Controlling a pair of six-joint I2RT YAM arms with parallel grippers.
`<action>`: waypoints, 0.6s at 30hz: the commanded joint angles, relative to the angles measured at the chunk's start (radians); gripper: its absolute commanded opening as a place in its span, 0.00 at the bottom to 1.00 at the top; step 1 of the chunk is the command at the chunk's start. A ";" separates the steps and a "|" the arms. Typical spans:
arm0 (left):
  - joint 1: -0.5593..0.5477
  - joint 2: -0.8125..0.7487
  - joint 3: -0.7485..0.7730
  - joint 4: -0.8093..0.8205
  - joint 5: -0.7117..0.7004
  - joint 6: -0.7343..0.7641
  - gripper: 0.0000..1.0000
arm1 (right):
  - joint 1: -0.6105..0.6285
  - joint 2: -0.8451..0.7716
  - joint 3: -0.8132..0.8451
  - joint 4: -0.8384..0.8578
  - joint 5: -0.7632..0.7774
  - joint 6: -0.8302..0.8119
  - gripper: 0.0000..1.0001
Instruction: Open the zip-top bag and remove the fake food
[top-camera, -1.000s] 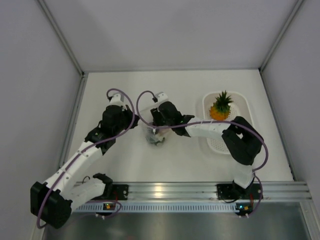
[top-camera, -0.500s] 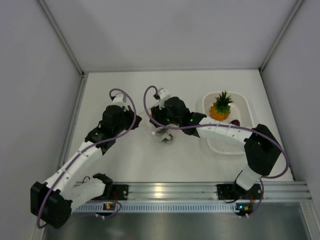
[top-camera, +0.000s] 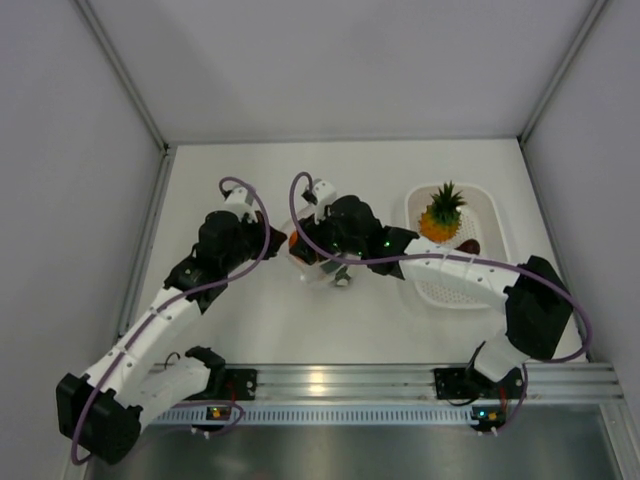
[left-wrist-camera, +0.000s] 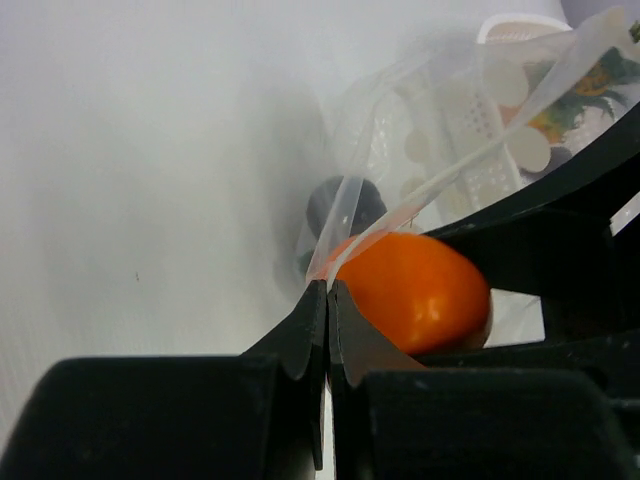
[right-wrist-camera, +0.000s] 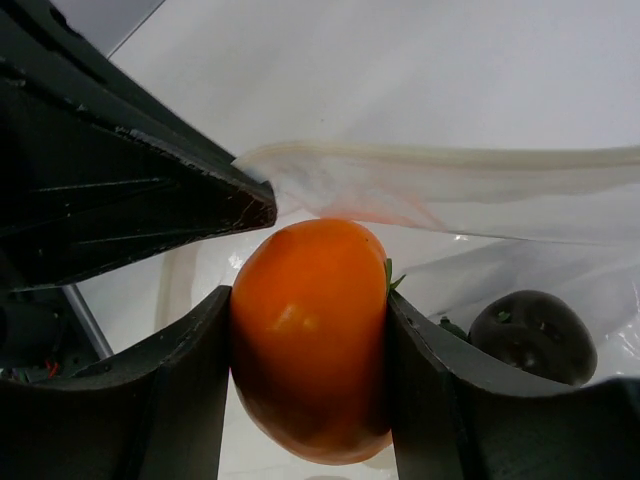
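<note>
White counter (top-camera: 250, 320): right hand (right-wrist-camera: 308, 420) had lifted, pinching orange fruit (right-wrist-camera: 305, 330) at zip-top bag (right-wrist-camera: 470, 190) mouth; left hand (left-wrist-camera: 327, 325) clamped bag edge; dark piece (right-wrist-camera: 533, 335) left inside.

White table (top-camera: 250, 320), grey walls (top-camera: 340, 60), even light
</note>
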 joint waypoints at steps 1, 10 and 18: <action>0.005 -0.041 0.059 0.038 0.053 0.030 0.00 | 0.062 0.015 0.095 -0.034 0.028 -0.033 0.06; 0.004 -0.050 0.095 0.017 0.139 0.061 0.00 | 0.134 0.013 0.140 -0.059 0.177 -0.107 0.05; -0.001 -0.017 0.117 -0.014 0.167 0.085 0.00 | 0.131 -0.087 0.057 0.017 0.240 -0.104 0.04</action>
